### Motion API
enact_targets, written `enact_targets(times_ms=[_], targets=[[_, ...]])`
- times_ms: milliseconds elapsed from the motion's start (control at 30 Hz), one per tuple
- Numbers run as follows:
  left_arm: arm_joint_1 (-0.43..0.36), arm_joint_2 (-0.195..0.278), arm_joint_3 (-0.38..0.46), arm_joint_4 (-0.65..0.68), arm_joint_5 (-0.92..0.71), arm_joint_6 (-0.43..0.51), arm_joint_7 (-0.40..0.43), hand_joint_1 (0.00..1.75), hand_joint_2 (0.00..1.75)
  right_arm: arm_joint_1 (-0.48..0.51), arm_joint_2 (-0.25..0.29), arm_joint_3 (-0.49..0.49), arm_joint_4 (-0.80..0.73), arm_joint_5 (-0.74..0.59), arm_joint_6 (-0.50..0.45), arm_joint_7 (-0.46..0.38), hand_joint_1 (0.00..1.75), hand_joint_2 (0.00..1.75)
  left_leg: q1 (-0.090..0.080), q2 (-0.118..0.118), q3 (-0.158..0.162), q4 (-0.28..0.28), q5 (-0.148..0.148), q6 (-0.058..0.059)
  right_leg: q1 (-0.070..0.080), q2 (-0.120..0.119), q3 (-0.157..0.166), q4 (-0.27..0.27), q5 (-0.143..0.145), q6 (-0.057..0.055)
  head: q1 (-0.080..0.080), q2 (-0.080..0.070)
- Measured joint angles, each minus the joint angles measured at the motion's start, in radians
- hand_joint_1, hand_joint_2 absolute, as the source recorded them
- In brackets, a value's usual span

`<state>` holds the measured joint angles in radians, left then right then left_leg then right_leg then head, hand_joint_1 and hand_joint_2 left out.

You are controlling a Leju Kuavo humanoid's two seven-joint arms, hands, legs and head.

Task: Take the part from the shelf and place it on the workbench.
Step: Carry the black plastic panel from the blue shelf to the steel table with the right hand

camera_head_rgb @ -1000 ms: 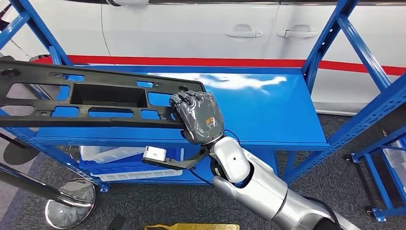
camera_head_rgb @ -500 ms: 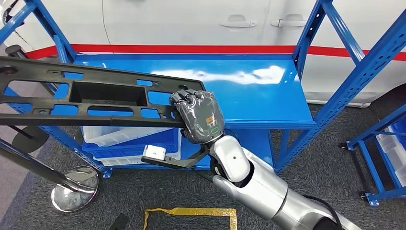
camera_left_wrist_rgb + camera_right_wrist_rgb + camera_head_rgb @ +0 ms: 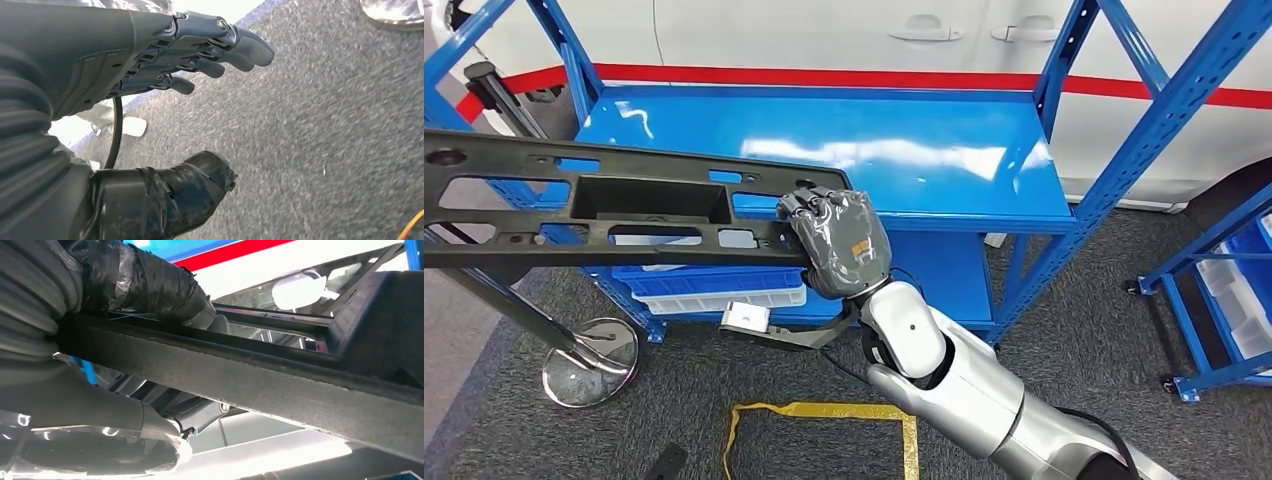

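Observation:
A long black plastic part (image 3: 604,205) with several cut-outs stretches from the middle of the head view to its left edge, lifted in front of the blue shelf (image 3: 904,150). My right hand (image 3: 836,243) grips its right end, fingers curled over the top edge. In the right wrist view the part's dark bar (image 3: 280,385) runs across the picture with my right hand (image 3: 150,290) wrapped around it. My left hand (image 3: 165,55) hangs over grey carpet, fingers stretched out and holding nothing.
The blue shelf's top board is bare; white and blue bins (image 3: 714,290) sit on its lower level. A chrome post base (image 3: 589,372) stands at the left on the carpet. Yellow tape (image 3: 824,412) marks the floor. A second blue rack (image 3: 1224,290) stands at the right, a white car behind.
The whole view has shifted: the shelf has slid away and up as I back off. The part stays in my right hand at the same place in the picture.

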<state>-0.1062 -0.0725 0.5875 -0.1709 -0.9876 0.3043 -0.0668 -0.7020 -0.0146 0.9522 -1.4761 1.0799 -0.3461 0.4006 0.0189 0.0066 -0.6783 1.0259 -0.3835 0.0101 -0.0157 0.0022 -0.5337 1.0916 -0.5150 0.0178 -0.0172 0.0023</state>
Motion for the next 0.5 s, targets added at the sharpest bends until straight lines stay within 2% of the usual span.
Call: enact_targets(times_ms=[33,67,100,133,167,200,267,300,333,367,400,433,500], targets=[[0.0,0.0,0.0,0.0,0.0,0.001,0.0,0.0,1.75,-0.002,0.0,0.0,0.0,0.001,0.0,0.0,1.75,1.75,0.0,0.0,-0.007,0.004,0.008,-0.007,0.003,0.002,0.02,-0.036,-0.014,-0.005,0.0,0.0],[0.001,0.0,0.0,0.0,0.0,0.001,0.0,0.0,1.75,-0.003,0.001,0.0,0.0,0.001,-0.001,0.001,1.75,1.75,0.0,0.0,-0.011,0.004,0.018,-0.014,0.006,0.003,0.023,-0.051,-0.017,-0.013,0.0,0.0],[0.002,0.0,0.0,0.0,0.0,0.001,0.0,0.0,1.75,-0.003,0.001,0.0,0.001,0.002,-0.001,0.001,1.75,1.75,0.002,-0.001,-0.014,0.001,0.026,-0.02,0.005,0.003,0.013,-0.049,-0.008,-0.023,0.001,0.0],[0.003,0.0,0.0,0.0,0.0,0.002,0.0,0.0,1.75,-0.003,0.001,0.0,0.002,0.002,-0.001,0.002,1.75,1.75,0.004,-0.002,-0.021,0.005,0.02,-0.026,0.004,0.001,0.006,-0.049,0.002,-0.031,0.001,0.0],[0.005,-0.001,0.0,0.0,0.0,0.002,0.0,0.0,1.75,-0.004,0.001,0.0,0.002,0.002,0.0,0.002,1.75,1.75,0.006,-0.002,-0.031,0.02,-0.004,-0.03,0.003,-0.001,-0.004,-0.05,0.013,-0.041,0.0,0.0],[0.006,-0.001,0.0,0.0,0.0,0.002,0.0,0.0,1.75,-0.004,0.001,0.0,0.002,0.002,0.0,0.002,1.75,1.75,0.008,-0.002,-0.045,0.054,-0.047,-0.034,0.002,-0.002,-0.016,-0.051,0.026,-0.049,-0.001,0.0],[0.005,-0.001,0.0,0.0,0.0,0.002,0.0,0.0,1.75,-0.004,0.002,0.0,0.003,0.002,0.0,0.002,1.75,1.75,0.009,-0.002,-0.076,0.171,-0.148,-0.04,0.005,-0.003,-0.045,-0.05,0.05,-0.058,-0.004,0.0],[0.005,-0.001,0.0,0.0,0.0,0.002,0.0,0.0,1.75,-0.004,0.002,0.0,0.003,0.002,0.0,0.002,1.75,1.75,0.009,-0.002,-0.085,0.23,-0.174,-0.042,0.007,-0.003,-0.063,-0.049,0.062,-0.06,-0.004,0.0],[0.004,-0.001,0.0,0.0,0.0,0.002,0.0,0.0,1.75,-0.004,0.002,0.0,0.003,0.002,0.0,0.002,1.75,1.75,0.009,-0.002,-0.082,0.27,-0.175,-0.043,0.009,-0.003,-0.08,-0.048,0.075,-0.06,-0.004,0.0],[0.004,-0.001,0.0,0.0,0.0,0.002,0.0,0.0,1.75,-0.004,0.002,0.0,0.003,0.002,0.0,0.002,1.75,1.75,0.009,-0.002,-0.066,0.281,-0.154,-0.041,0.011,-0.003,-0.099,-0.047,0.088,-0.06,-0.004,0.0],[0.003,-0.001,0.0,0.0,0.0,0.002,0.0,0.0,1.75,-0.004,0.002,0.0,0.003,0.002,0.0,0.002,1.75,1.75,0.007,-0.002,-0.032,0.261,-0.127,-0.036,0.013,-0.003,-0.116,-0.046,0.1,-0.059,-0.004,0.0],[0.002,-0.001,0.0,0.0,0.0,0.002,0.0,0.0,1.75,-0.004,0.002,0.0,0.003,0.002,0.0,0.002,1.75,1.75,0.005,-0.003,0.019,0.209,-0.11,-0.029,0.014,-0.003,-0.13,-0.045,0.112,-0.058,-0.004,0.0],[-0.003,0.0,0.0,0.0,0.0,0.002,0.0,0.0,1.75,-0.005,0.002,0.0,0.003,0.002,0.0,0.002,1.75,1.75,-0.004,-0.003,0.132,0.068,-0.128,-0.014,0.017,-0.004,-0.147,-0.046,0.133,-0.051,-0.003,0.0]])
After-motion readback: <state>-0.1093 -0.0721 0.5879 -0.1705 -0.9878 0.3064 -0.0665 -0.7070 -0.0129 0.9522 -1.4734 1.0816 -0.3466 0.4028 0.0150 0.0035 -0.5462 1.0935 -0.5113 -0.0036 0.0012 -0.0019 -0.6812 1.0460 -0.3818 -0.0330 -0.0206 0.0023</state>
